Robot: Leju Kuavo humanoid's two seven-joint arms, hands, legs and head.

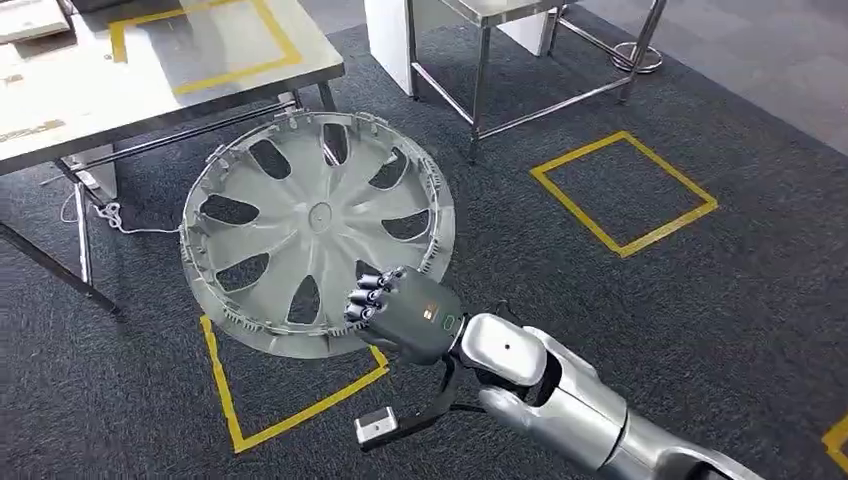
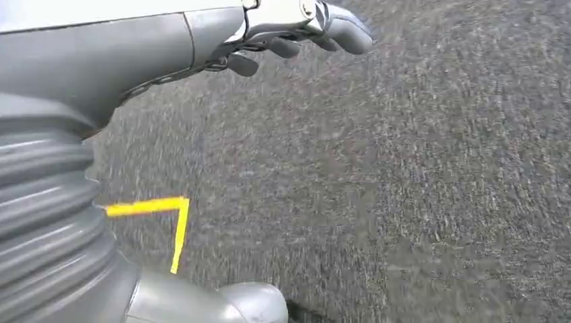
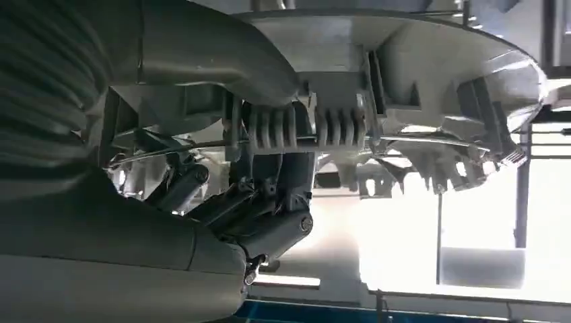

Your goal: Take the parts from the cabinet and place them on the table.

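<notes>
Your right hand grips the wheel cover by its near rim, carried above the carpet short of the steel table at far left, where that one-edge hold could let it tip loose; left hand hangs slack.

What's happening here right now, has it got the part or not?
Yes. The right hand grips a silver hubcap by its near rim and holds it out in front of the robot, above the dark carpet with yellow tape squares. A steel table with a yellow outline stands just beyond the hubcap, so the part is not set down yet. The left hand holds nothing, over the carpet, its fingers loosely apart.
</notes>
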